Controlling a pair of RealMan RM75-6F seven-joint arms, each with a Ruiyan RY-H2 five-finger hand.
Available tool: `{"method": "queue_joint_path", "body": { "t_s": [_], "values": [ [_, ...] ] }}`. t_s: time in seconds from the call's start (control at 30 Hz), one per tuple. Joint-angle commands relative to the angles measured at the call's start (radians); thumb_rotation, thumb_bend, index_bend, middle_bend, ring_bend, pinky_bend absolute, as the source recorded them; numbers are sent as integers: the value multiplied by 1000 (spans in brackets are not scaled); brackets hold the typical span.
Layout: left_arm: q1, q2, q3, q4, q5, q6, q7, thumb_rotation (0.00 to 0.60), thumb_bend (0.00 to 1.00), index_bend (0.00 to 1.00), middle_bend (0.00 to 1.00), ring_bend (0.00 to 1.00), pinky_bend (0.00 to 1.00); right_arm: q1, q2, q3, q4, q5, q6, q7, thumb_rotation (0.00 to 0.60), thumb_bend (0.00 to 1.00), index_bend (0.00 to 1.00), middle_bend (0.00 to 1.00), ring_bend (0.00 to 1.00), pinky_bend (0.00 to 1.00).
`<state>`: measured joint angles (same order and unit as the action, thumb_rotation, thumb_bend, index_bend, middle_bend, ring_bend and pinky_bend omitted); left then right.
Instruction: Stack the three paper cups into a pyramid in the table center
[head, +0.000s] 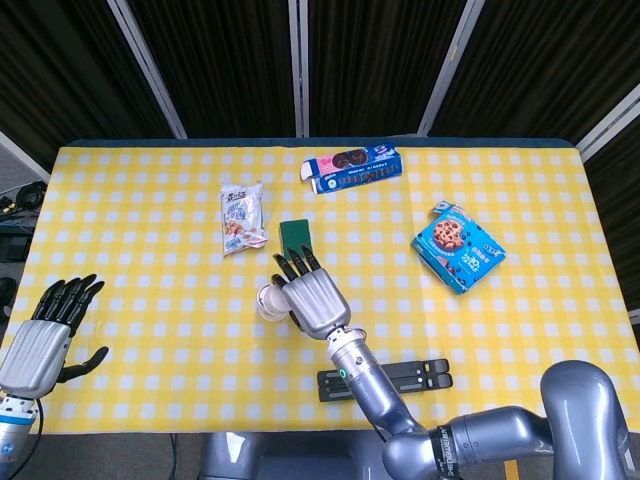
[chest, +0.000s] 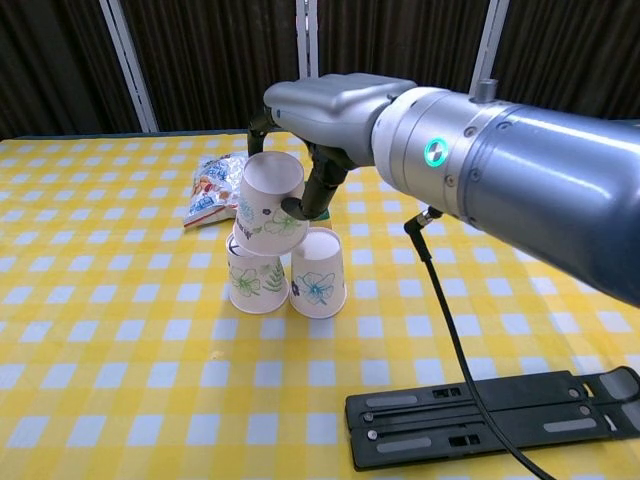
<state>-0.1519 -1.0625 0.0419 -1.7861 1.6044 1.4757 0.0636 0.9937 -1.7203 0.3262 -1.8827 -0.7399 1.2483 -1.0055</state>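
Right robot hand (chest: 318, 120) grips third paper cup (chest: 268, 206) upside down, tilted, over the left base cup (chest: 256, 276); right base cup (chest: 318, 273) touches it on the checkered table (chest: 120, 360). Left robot hand (head: 45, 335) open, empty, near left table edge.
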Motion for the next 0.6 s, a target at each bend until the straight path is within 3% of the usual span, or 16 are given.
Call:
{"method": "queue_joint_path", "body": {
  "t_s": [0.03, 0.47, 0.6],
  "values": [
    [0, 1, -1, 0, 2, -3, -3, 600, 277, 0, 0, 0, 0, 14, -15, 1, 26, 15, 1, -3, 600, 339, 409, 93, 0, 0],
    [-1, 3, -5, 0, 7, -17, -7, 600, 277, 0, 0, 0, 0, 39, -21, -12, 68, 45, 21, -13, 600, 336, 407, 89, 0, 0],
    [0, 2, -7, -1, 6, -19, -4, 600, 278, 0, 0, 0, 0, 45, -15, -20, 56, 69, 30, -30, 600, 317, 331, 41, 0, 0]
  ]
}}
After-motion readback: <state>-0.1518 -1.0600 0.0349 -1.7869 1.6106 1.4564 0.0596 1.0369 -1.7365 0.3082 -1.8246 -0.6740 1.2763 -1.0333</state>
